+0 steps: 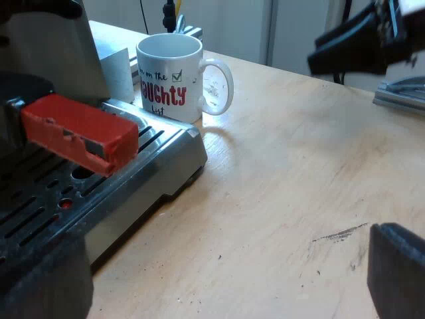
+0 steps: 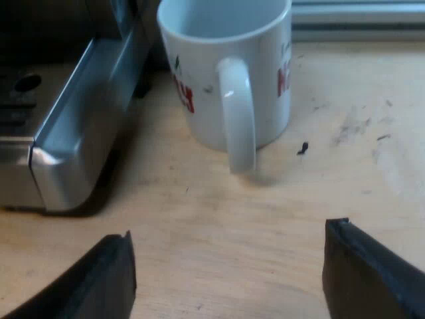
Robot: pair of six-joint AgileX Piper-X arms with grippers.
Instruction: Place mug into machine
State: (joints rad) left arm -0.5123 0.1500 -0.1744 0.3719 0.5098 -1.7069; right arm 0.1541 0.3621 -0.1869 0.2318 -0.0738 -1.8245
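The mug [image 1: 174,74] is a white glazed cylinder with a loop handle. It has red lettering and a small green tick box on its side. It stands upright on the bench [image 1: 285,193], a pale wooden top marked with a few dark scuffs. The mug sits just beside the rounded corner of the machine's drip tray [image 1: 143,176], not on it. What shows of its inside looks bare.

The drip tray is brushed metal with a dark slotted grate and a smooth bevelled rim. Over the grate is the handle's red end [image 1: 78,129], a boxy block chipped along its edges.

The left claw [image 1: 222,256] is spread wide and holds nothing. One blunt, matte black finger is over the tray's front and the other is over bare wood.

The right claw [image 2: 230,229] is also wide apart and empty. Its fingers [image 2: 368,269] are black and wedge-shaped, and they sit low over the bench. The mug's handle [image 2: 238,116] points straight toward the gap between them, a short way off. The tray's shiny metal corner [image 2: 70,153] is close beside the mug.
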